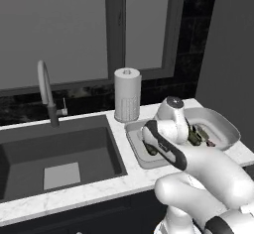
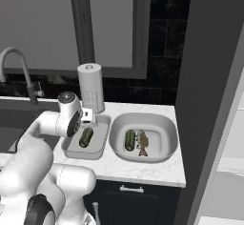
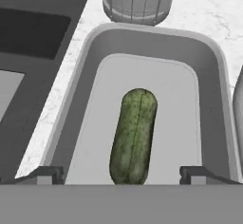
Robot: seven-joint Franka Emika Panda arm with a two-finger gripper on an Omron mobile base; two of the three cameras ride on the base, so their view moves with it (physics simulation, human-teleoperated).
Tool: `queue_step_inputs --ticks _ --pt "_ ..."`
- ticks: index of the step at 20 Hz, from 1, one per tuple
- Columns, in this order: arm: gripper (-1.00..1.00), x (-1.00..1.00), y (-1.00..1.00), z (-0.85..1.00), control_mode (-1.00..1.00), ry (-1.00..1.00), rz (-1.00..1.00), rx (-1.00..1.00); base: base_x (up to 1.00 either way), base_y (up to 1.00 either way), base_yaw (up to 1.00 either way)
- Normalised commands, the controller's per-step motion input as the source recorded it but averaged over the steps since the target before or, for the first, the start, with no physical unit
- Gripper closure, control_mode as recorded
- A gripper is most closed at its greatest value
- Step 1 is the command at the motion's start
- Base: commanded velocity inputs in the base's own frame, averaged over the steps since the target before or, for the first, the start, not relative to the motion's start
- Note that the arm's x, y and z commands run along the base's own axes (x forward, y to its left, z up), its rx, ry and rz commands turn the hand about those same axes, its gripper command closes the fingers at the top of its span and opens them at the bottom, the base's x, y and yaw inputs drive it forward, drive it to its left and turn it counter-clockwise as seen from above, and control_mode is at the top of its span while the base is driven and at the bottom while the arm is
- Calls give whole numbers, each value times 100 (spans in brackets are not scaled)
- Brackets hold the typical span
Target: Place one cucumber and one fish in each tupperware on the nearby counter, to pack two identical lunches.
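Marble counter (image 2: 143, 169): gripper (image 3: 122, 173) spread wide above a cucumber (image 3: 133, 135) lying in the narrow tupperware tray (image 3: 90, 104).

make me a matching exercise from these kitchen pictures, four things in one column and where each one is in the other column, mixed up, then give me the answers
Things:
1. fish
2. paper towel roll
3. faucet
4. lone cucumber

Places:
A. lying in the narrow rectangular tray
B. lying in the wider rounded dish, beside a second cucumber
C. rising behind the dark sink
D. standing upright on the counter behind the narrow tray

Pairs: 1-B, 2-D, 3-C, 4-A
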Motion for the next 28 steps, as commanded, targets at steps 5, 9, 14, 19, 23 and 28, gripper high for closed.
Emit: queue_step_inputs --ticks 5,9,14,19,23,28 --pt "-100 -85 0 100 -100 -10 0 0 0 0 0" --pt "-100 -80 0 100 -100 -10 0 0 0 0 0" --pt "-100 -66 0 97 -100 -1 0 0 0 0 0" --pt "-100 -59 -5 63 -100 0 -1 0 0 0 0" --pt "-100 -85 -24 3 -100 -5 0 0 0 0 0" --pt "-100 -57 -19 5 100 -3 0 0 -40 -25 -1"
